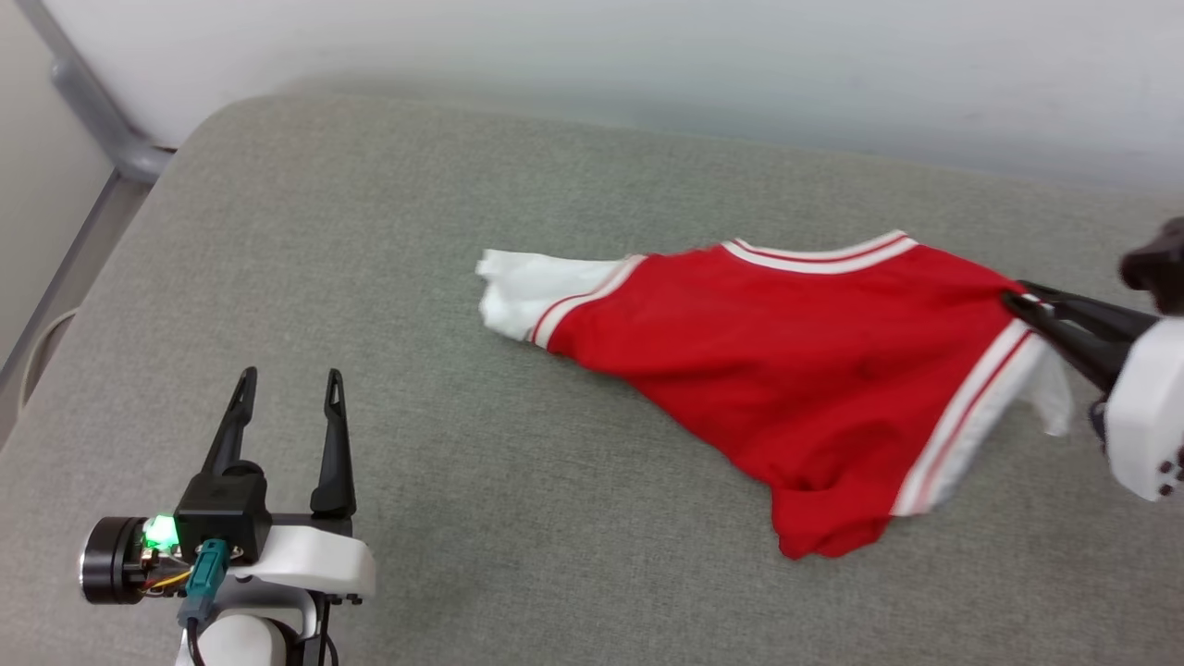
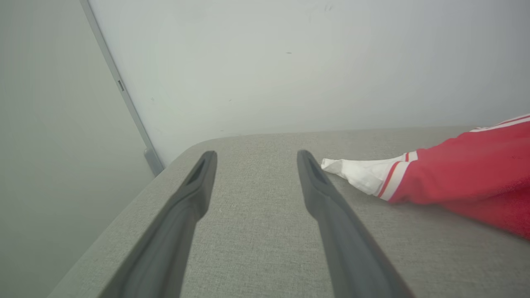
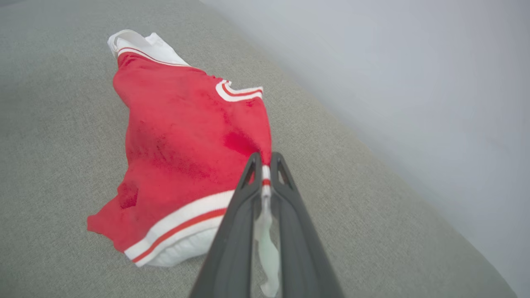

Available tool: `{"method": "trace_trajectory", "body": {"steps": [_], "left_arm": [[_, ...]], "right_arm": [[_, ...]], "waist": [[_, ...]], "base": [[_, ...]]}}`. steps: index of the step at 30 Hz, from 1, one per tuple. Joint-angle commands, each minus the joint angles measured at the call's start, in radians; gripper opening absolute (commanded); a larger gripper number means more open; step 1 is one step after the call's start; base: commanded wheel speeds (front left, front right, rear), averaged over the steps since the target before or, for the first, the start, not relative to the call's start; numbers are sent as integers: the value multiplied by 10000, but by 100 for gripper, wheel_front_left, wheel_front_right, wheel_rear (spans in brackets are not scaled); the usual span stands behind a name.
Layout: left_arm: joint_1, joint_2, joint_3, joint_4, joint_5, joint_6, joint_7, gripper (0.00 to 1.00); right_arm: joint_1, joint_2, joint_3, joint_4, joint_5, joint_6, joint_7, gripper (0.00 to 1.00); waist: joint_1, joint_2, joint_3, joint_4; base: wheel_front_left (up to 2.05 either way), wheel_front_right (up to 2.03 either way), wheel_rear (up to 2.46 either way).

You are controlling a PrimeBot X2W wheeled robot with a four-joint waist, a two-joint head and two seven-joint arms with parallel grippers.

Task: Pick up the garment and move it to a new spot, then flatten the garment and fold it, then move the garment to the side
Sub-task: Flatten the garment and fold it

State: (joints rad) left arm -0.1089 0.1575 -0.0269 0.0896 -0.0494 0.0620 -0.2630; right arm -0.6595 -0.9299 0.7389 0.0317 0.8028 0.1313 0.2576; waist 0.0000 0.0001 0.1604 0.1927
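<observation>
— Where is the garment (image 1: 768, 370)?

— On the grey cushion (image 1: 370, 231), right of the middle; it lies crumpled with a plain red side up; the striped collar trim (image 1: 819, 256) points toward the far wall (image 1: 647, 55); one white sleeve (image 1: 518, 291) trails off to the left.

— And the right gripper (image 1: 1016, 298)?

— It reaches in from the right edge; its two dark fingers are pressed together on the striped trim at the garment's right end; white sleeve cloth is pinched between them.

— The left gripper (image 1: 290, 375)?

— At the near left, well apart from the garment; its fingers stand spread wide above bare cushion; nothing is between them; the white sleeve lies farther off to its right.
</observation>
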Motion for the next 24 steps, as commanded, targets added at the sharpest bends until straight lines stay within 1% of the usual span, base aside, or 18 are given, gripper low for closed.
{"method": "trace_trajectory", "body": {"steps": [1, 4, 7, 10, 13, 16, 18, 20, 22, 24], "left_arm": [[115, 75, 57, 21, 14, -12, -25, 100], [255, 44, 116, 0, 7, -38, -25, 100], [322, 16, 148, -41, 16, -45, -25, 100], [371, -40, 167, -66, 22, -60, -25, 100], [300, -113, 156, -107, 32, -85, -25, 100], [131, -188, 118, -144, 51, -124, -25, 100], [-20, -239, 93, -167, 51, -164, -25, 100], [-126, -282, 73, -171, 62, -178, -25, 100], [-255, -325, 41, -207, 92, -187, -25, 100], [-420, -367, 26, -216, 100, -199, -25, 100]], "right_arm": [[512, -60, -515, -130, -115, -11, 88, 0], [1474, -121, -1997, -401, -413, -12, 366, 0], [2397, -44, -3460, -730, -871, -12, 787, 0], [3249, 204, -4839, -1165, -1263, -11, 1254, 0], [3902, 468, -5922, -1646, -1694, -12, 1802, 0], [4353, 882, -6653, -2046, -2001, -12, 2243, 0], [4490, 1020, -6989, -2194, -2159, -12, 2443, 0], [4520, 1017, -7104, -2258, -2471, -12, 2616, 0], [4320, 1322, -7186, -2184, -2330, -11, 2725, 0], [3994, 1156, -7135, -2075, -2549, -14, 2800, 0]], "waist": [[0, -1, -159, -185], [0, -1, -232, -331], [0, -1, -248, -448], [0, -1, -201, -517], [0, -1, -69, -521], [0, -1, 128, -456], [0, -1, 329, -376], [0, -1, 550, -279], [0, -1, 794, -167], [0, -1, 1060, -38]], "base": [[0, 0, 0], [0, 0, 0], [0, 0, 0], [0, 0, 0], [0, 0, 0], [0, 0, 0], [0, 0, 0], [0, 0, 0], [0, 0, 0], [0, 0, 0]]}}
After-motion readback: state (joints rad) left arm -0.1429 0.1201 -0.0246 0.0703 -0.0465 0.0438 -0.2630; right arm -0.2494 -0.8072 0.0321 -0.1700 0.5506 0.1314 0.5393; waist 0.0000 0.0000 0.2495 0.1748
